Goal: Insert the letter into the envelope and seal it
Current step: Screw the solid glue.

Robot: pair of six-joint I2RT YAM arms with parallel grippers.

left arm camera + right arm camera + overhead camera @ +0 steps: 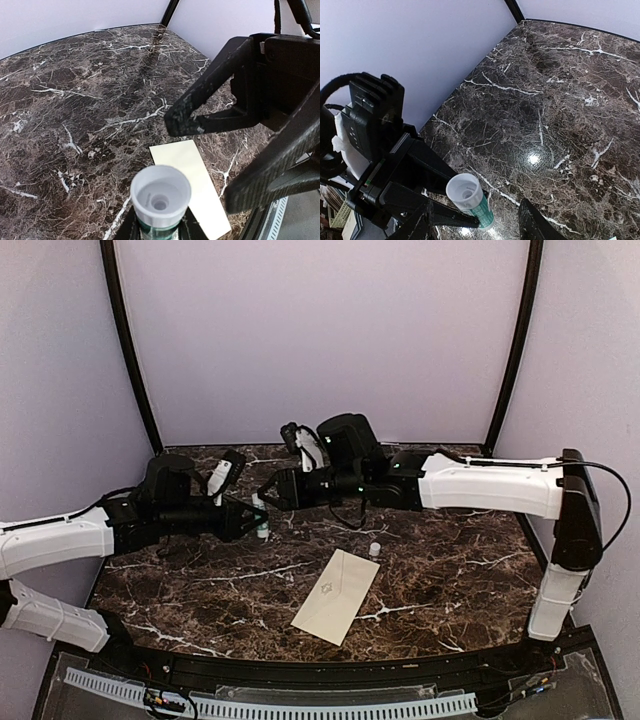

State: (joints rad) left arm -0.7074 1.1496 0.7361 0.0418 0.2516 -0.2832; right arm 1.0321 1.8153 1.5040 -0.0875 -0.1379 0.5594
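on veined marble (180, 590), long cream envelope (336, 596), probably paper

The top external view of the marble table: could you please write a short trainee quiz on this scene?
1. True or false: the long cream-yellow paper envelope lies flat on the dark marble table.
2. Which gripper holds the white-topped green glue stick? A) left gripper B) right gripper C) neither
3. Fill in: the right gripper's jaws stand ____.
Key: 1 true; 2 A; 3 open.
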